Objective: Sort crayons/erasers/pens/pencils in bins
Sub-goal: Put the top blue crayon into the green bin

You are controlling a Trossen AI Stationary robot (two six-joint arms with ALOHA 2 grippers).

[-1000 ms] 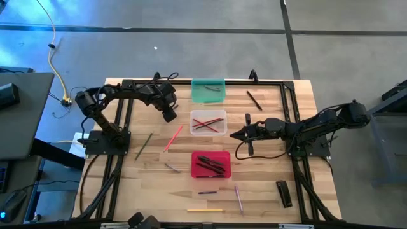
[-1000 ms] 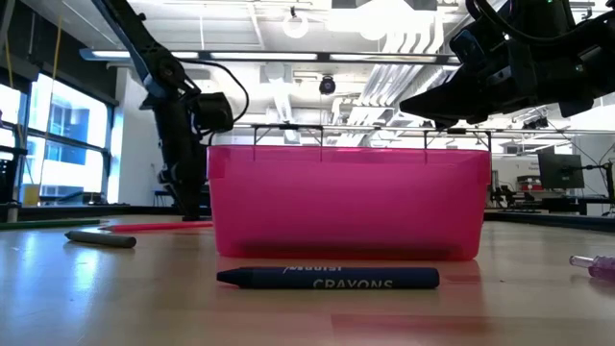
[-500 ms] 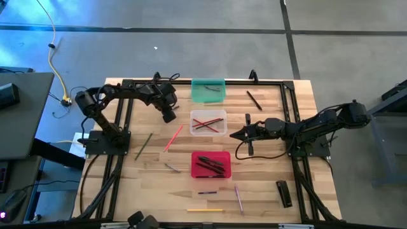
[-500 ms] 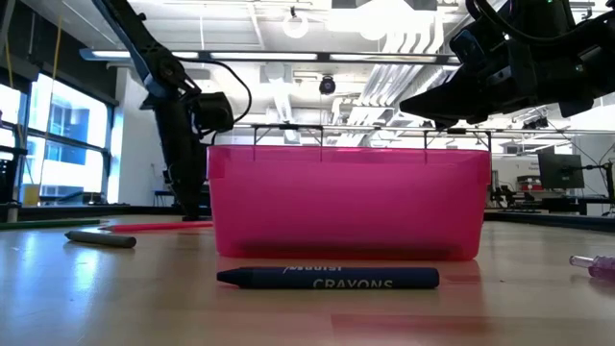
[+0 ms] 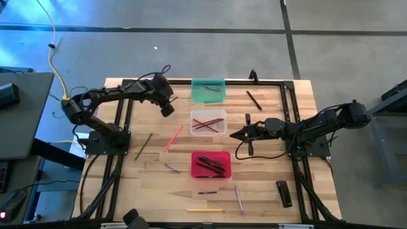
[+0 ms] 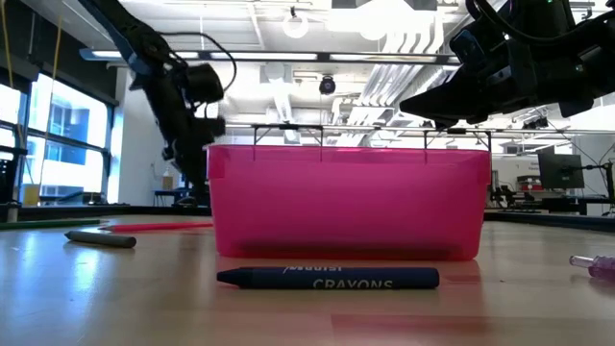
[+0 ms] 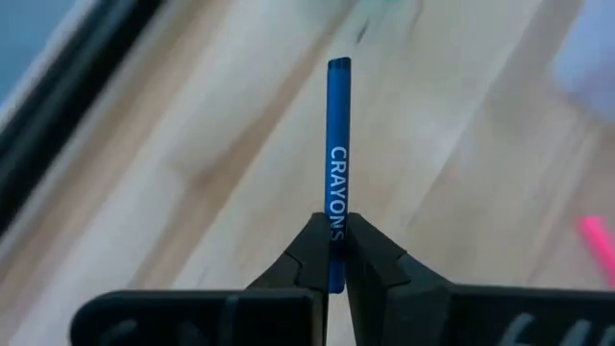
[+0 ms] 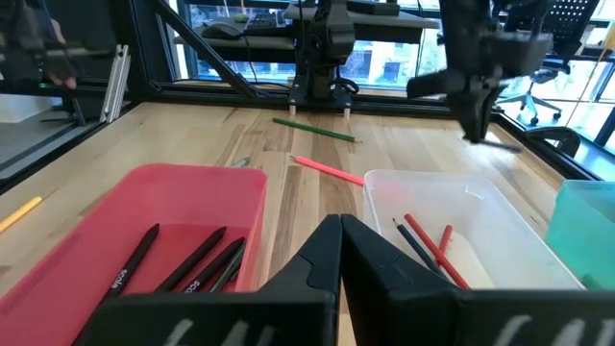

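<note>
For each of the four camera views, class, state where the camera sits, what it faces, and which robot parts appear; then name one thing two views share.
High: overhead, straight down on the table; both arms visible.
Low: at tabletop level, facing the red bin and a blue crayon; arms above.
Left wrist: on the left gripper, shut on another blue crayon.
Right wrist: behind the shut right gripper, facing the red, clear bin.
Shared: high and low both show the red bin.
</note>
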